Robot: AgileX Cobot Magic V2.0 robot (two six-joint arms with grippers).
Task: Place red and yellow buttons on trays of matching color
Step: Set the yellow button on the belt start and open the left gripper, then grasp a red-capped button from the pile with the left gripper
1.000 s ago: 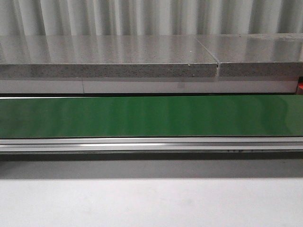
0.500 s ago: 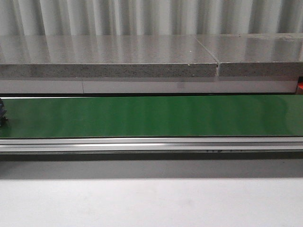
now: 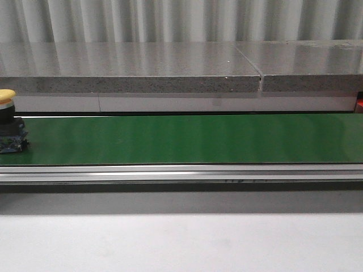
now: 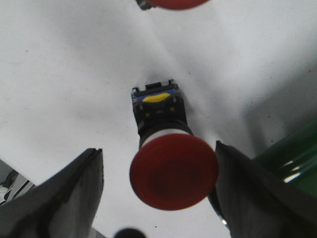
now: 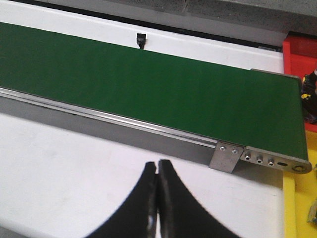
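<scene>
Corrugated grey sheeting closed off the back of the front view, above a speckled stone ledge (image 3: 170,76) and a long green conveyor belt (image 3: 187,139) that crossed the middle of the frame, with the white counter (image 3: 181,243) filling the bottom.

At the far left edge of that frame a yellow button (image 3: 8,122) stood upright on the belt, its yellow cap on a dark body, partly cut off by the frame.

In the left wrist view a red button (image 4: 171,166) lay on the white counter in the lower centre of the frame, its round red cap toward the camera and its black base, with a small yellow mark, behind it. The left end effector (image 4: 158,198) stood wide, one dark finger (image 4: 64,191) at lower left and the other at lower right, both flanking the cap and apart from it. A second red cap (image 4: 173,3) was cut off by the top edge of the frame.

In the right wrist view the right end effector (image 5: 158,198) had its two dark fingers pressed together, holding nothing, over the counter at bottom centre. Beyond it the belt ran diagonally to its metal end bracket (image 5: 260,157). A red tray (image 5: 299,52) showed at the upper right edge and a yellow tray (image 5: 299,198) at the lower right edge.
</scene>
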